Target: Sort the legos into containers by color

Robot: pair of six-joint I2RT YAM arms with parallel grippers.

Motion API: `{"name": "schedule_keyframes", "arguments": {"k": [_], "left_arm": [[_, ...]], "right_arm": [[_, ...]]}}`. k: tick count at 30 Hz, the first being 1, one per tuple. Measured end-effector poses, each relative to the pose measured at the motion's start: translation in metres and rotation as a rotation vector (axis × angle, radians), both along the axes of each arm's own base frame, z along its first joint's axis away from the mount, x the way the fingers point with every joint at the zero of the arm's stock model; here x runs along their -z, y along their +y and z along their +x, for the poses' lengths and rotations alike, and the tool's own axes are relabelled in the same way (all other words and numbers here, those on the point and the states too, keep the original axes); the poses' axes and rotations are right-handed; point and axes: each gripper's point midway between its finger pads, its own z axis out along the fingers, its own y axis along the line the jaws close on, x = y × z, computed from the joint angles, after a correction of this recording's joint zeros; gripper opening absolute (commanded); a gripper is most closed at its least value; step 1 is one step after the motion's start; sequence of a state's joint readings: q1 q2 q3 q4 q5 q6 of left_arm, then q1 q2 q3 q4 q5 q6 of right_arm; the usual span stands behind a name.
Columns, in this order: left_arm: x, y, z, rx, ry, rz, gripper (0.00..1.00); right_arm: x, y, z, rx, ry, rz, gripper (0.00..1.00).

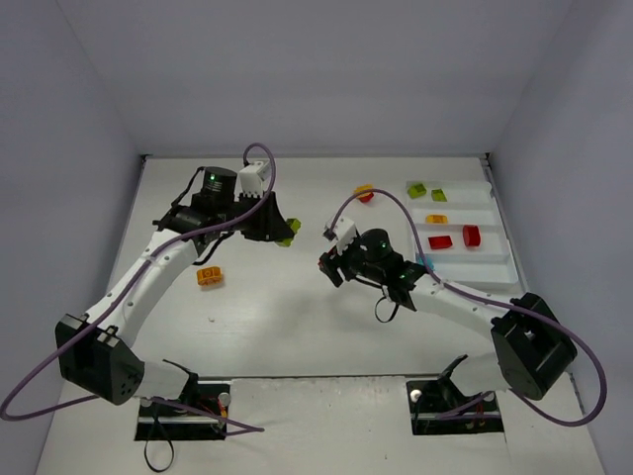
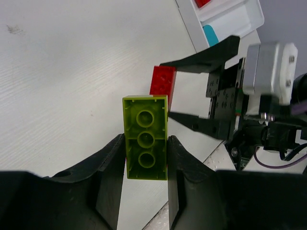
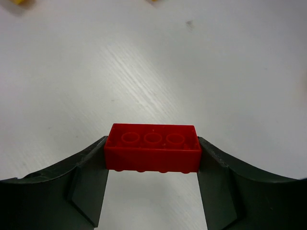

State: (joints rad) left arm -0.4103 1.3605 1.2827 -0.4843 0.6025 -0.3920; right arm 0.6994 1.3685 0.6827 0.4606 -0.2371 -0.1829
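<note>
Holding two bricks above the bench (image 1: 277,317), claws close together.
Pinching a lime green brick (image 2: 145,139) by its lower half in the left claw (image 2: 145,146) and a red brick (image 3: 152,154) end to end in the right claw (image 3: 152,143). Could knock claws in passing. Could also lose the green one by pivoting: hard glossy plastic, flat smooth sides (round tubes underneath). Not yet over the white ridged tray (image 1: 475,267).
</note>
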Motion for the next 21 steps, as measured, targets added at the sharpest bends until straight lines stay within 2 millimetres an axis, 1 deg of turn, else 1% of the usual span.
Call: {"name": "schedule_keyframes", "arguments": {"k": [1,3,5,8,11,13,14,16,19,20,21], "left_arm": [[-0.001,0.002,0.001,-0.004,-0.006,0.005,0.0],[-0.003,0.007,0.004,-0.017,-0.023,0.023,0.0],[0.0,0.015,0.008,-0.043,-0.037,0.055,0.0],[0.005,0.025,0.013,-0.079,-0.061,0.101,0.0],[0.014,0.034,0.012,-0.103,-0.071,0.139,0.0],[0.02,0.039,0.01,-0.111,-0.076,0.165,0.0],[0.022,0.041,0.01,-0.115,-0.08,0.175,0.0],[0.024,0.047,0.012,-0.129,-0.094,0.205,0.0],[0.024,0.055,0.016,-0.157,-0.121,0.238,0.0],[0.023,0.057,0.017,-0.166,-0.13,0.248,0.0],[0.023,0.059,0.017,-0.171,-0.137,0.256,0.0]], "right_arm": [[0.002,-0.007,0.005,0.035,0.004,-0.009,0.04],[0.004,-0.03,0.021,0.137,0.02,-0.028,0.04],[0.002,-0.062,0.043,0.28,0.038,-0.039,0.04],[-0.012,-0.128,0.082,0.549,0.045,-0.026,0.05],[-0.023,-0.192,0.105,0.779,0.055,0.006,0.07],[-0.023,-0.225,0.11,0.889,0.072,0.018,0.1],[-0.021,-0.237,0.11,0.926,0.082,0.018,0.11],[-0.012,-0.256,0.11,0.987,0.117,0.012,0.14],[0.009,-0.28,0.108,1.064,0.19,-0.008,0.17],[0.018,-0.289,0.107,1.093,0.217,-0.015,0.21],[0.023,-0.294,0.106,1.109,0.232,-0.02,0.23]]}}
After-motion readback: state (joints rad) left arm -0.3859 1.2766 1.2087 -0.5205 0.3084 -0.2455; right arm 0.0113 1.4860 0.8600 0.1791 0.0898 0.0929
